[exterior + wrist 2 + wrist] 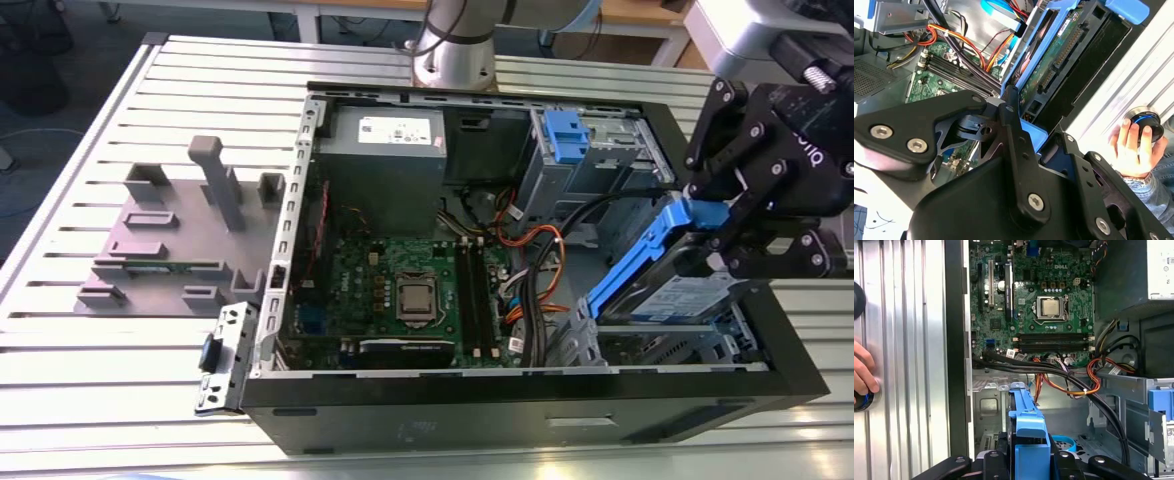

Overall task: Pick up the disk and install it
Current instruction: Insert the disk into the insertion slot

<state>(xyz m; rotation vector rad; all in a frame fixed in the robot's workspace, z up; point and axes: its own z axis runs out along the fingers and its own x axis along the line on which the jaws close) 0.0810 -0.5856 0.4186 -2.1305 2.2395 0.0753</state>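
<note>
Clamped tight, the gripper (717, 232), black fingers (755, 215) pinching the blue bracket of the disk (674, 280) from both sides. Held tilted, that disk, upper end caught in the grip, lower end down in the drive bay at the corner of the open computer case (534, 405) on the exterior view's right. Hanging right below the gripper, silver face and label angled up toward the exterior view. Reaching in from the exterior view's upper right, the arm, wrist bent down over the case edge. Seen in the second wrist view, the disk's green circuit-board underside (1054, 60) with its connector (blue frame all round it). Further out, the motherboard (400, 290) flat in the case, orange and black cables (534, 260) beside it. Off on the slatted table (107, 150), the grey stand (174, 230). A person's hand (1131, 147) resting on a round knob at the table edge.
</note>
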